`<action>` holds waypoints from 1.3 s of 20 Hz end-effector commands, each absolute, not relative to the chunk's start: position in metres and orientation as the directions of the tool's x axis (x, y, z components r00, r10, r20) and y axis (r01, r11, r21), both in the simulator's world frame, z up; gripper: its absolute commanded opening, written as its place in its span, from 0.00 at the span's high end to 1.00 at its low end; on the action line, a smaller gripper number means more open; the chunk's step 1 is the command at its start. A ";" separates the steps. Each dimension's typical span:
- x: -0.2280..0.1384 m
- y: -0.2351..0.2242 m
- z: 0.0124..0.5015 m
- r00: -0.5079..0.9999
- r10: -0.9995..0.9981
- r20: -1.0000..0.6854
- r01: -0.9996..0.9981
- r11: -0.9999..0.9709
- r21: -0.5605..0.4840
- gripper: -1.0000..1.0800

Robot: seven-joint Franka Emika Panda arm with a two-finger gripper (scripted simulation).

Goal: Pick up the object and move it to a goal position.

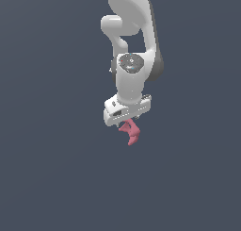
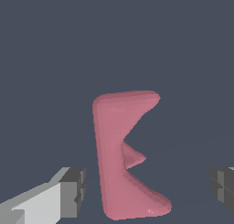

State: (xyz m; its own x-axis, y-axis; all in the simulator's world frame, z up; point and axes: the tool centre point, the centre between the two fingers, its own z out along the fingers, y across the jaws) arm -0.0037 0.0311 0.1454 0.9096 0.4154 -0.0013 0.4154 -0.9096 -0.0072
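The object (image 1: 130, 131) is a small pinkish-red piece with jagged lobes and a hooked tip. In the exterior view it lies just below my white gripper (image 1: 127, 119), whose hand partly covers it. In the wrist view the object (image 2: 112, 150) stands between my two grey fingertips (image 2: 73, 191), with a gap on each side. The gripper (image 2: 147, 189) is open and straddles the object; nothing is held. The jaws do not touch it.
The ground is a plain dark grey-blue surface (image 1: 52, 178) all around. The white arm (image 1: 134, 41) rises above the gripper. No goal marker or other object shows.
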 end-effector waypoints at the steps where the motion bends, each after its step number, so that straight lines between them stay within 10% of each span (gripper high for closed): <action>1: -0.004 0.035 0.143 0.889 0.457 -0.001 0.457 -0.889 -0.004 0.04; 26: -0.004 0.039 0.091 0.861 0.508 0.000 0.508 -0.861 0.000 0.04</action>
